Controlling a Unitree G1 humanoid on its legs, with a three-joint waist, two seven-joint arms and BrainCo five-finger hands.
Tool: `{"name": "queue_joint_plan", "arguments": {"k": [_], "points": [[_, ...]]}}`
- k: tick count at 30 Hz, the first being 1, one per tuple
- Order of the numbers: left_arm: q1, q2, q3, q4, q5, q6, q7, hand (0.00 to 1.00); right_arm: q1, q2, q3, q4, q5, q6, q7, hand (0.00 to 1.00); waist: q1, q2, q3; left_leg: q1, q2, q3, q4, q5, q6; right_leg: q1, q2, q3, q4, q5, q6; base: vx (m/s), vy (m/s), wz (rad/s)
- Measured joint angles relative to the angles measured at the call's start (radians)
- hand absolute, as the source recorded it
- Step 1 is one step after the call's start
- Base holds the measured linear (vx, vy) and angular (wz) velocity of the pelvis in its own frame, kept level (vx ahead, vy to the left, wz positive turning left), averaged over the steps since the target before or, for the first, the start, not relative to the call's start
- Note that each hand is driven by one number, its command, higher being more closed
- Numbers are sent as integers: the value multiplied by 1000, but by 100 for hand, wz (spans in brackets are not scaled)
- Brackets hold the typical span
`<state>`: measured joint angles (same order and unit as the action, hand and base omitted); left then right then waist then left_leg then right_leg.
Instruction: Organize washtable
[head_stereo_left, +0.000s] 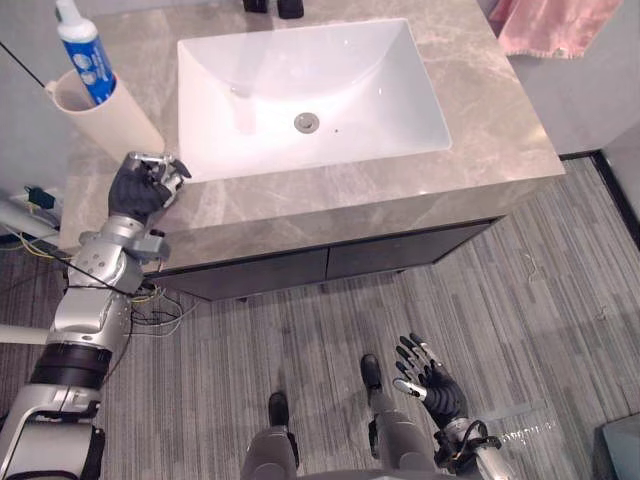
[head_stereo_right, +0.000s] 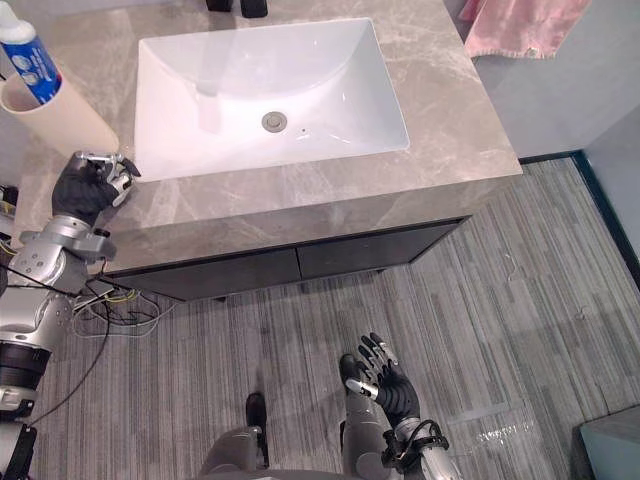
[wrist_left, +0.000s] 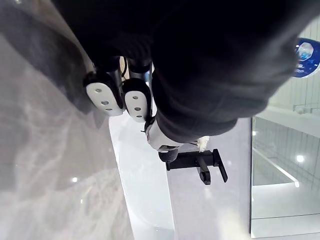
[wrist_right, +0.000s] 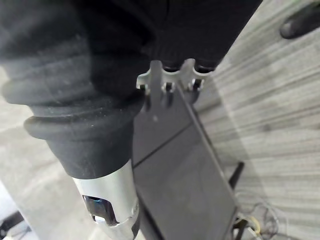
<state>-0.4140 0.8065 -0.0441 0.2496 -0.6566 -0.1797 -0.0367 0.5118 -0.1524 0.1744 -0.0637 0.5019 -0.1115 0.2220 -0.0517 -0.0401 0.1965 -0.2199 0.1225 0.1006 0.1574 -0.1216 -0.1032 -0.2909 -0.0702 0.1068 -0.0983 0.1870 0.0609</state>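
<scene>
**tidybot_fan:** Since the beige cup (head_stereo_left: 105, 118) already sits on the left side of the marble countertop (head_stereo_left: 480, 140) with the blue-and-white toothpaste tube (head_stereo_left: 85, 50) standing in it, what's the left hand (head_stereo_left: 140, 188) even doing there?

**sinkwatcher:** My guess is it's lined up for the cup. It rests near the counter's front left edge, just in front of the cup and beside the white sink basin (head_stereo_left: 400, 70), touching neither as far as I can tell. The fingers are curled in tight with nothing between them (its wrist view shows pale fingertips (wrist_left: 105, 95) tucked toward the palm, with the black faucet (wrist_left: 197, 162) beyond).

**tidybot_fan:** And the right hand (head_stereo_left: 432, 385)?

**sinkwatcher:** It hangs low over the floor, well apart from the counter, fingers spread loose and empty. Makes sense, since the stuff worth tidying is on the left. The pink towel (head_stereo_left: 555, 25) hangs past the right rear corner, probably not part of this step. To take the cup, the left hand would need to uncurl first.
</scene>
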Motion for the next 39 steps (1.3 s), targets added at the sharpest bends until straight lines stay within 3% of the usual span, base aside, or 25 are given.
{"name": "queue_joint_plan", "arguments": {"k": [11,28,35,39], "points": [[-122,-15,14,37,-1,-36,42,100,-2,6,-2,-41,0,0,-2,0,-15,-10,45,-53,3,3,36,-15,-1,-41,2,7,0,7,0,-7,-1,-1],[-199,-14,46,67,-9,-43,35,100,-3,5,3,-42,0,0,-2,0,5,-13,63,-121,17,17,115,-53,-3,-83,15,30,0,17,-12,-10,-10,-4],[-174,-6,34,44,-23,-42,27,100,-2,6,12,-42,0,0,-1,0,2,-13,63,-116,18,18,122,-55,-2,-76,15,31,0,18,-14,-2,-2,-1],[-20,-3,19,-103,-47,-44,-28,100,-3,7,10,-42,0,0,-1,0,2,-13,62,-76,18,23,104,-55,-2,-48,16,31,0,17,-13,1,-4,-3]]}}
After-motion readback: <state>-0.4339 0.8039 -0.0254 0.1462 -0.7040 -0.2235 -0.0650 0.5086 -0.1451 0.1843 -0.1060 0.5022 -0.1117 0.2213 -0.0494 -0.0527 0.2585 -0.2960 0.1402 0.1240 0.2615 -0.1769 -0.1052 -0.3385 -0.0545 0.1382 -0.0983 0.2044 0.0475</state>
